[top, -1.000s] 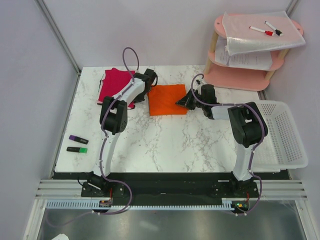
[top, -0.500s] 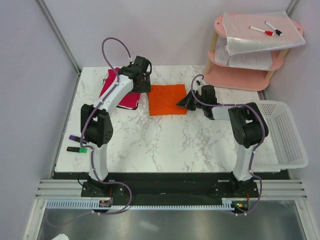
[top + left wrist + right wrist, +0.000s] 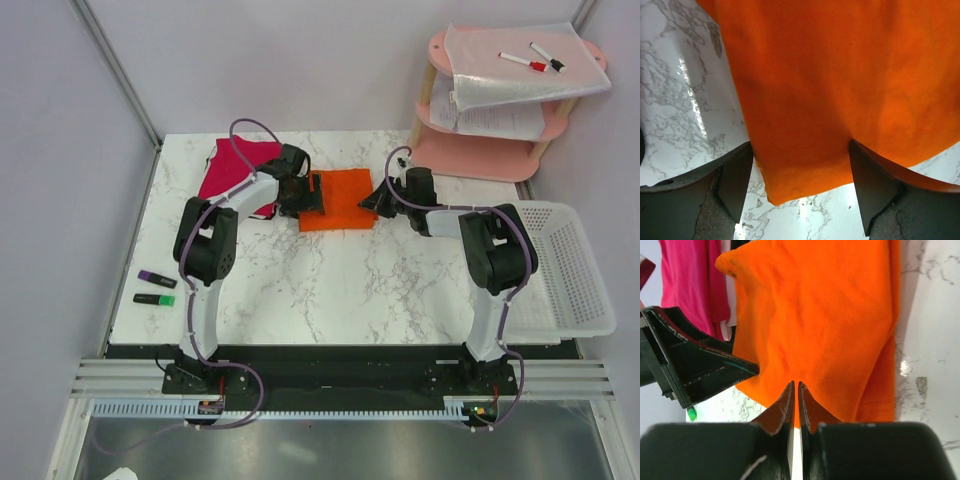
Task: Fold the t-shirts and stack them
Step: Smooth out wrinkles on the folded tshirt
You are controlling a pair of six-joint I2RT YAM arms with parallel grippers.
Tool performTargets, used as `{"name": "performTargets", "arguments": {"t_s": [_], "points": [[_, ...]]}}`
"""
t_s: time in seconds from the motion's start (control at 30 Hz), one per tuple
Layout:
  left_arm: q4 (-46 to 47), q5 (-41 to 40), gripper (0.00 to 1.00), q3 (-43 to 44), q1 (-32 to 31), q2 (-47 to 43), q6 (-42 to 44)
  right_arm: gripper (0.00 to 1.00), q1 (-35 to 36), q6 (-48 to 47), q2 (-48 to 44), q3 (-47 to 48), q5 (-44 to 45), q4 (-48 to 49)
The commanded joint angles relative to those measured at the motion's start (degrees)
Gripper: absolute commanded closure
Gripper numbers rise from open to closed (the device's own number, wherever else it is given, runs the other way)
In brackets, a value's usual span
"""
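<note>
Left gripper (image 3: 311, 194) sat at the left edge of the orange t-shirt (image 3: 340, 200), with the pile of pink t-shirts (image 3: 232, 165) just beside it further left at the back of the table (image 3: 330, 290). In its wrist view the jaws stood wide apart, one finger (image 3: 735, 185) at either side of a corner of the cloth and neither pressing on it. That looked like a stance for taking hold of this edge, not a hold already made.

Between the arms, the orange t-shirt lay folded into a neat square, flat on the marble and apart from the pink pile. It seemed folded but not yet stacked.

Right gripper (image 3: 372, 199) was set against the shirt's right edge, opposite its partner. Its wrist view showed the fingertips (image 3: 790, 395) drawn together to a thin slit over the orange fabric (image 3: 830, 315). Whether any cloth was nipped between them could not be told. Its place there probably served to steady or lift that side, so both arms could fold the square smaller where it lay.
</note>
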Motion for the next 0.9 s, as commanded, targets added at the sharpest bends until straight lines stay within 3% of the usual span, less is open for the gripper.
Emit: {"name": "performTargets", "arguments": {"t_s": [0.0, 0.2, 0.3, 0.63, 0.87], "points": [[4.1, 3.1, 0.16, 0.6, 0.1, 0.2, -2.7, 0.88, -0.5, -2.7, -0.1, 2.2, 3.6, -0.4], [4.2, 1.0, 0.16, 0.1, 0.4, 1.5, -3.2, 0.89, -0.6, -6.0, 2.0, 4.6, 11.8, -3.7], [4.2, -0.5, 0.16, 0.2, 0.6, 2.6, -3.9, 0.90, -0.6, -7.6, 5.2, 8.8, 14.6, -10.3], [6.6, -8.9, 0.15, -3.5, 0.6, 0.3, -6.3, 0.94, -0.6, -9.2, 9.9, 14.0, 14.6, -18.0], [6.7, -7.1, 0.14, -0.8, 0.7, 3.8, -6.8, 0.96, -0.5, -11.1, 9.8, 15.3, 20.5, -24.3]]}}
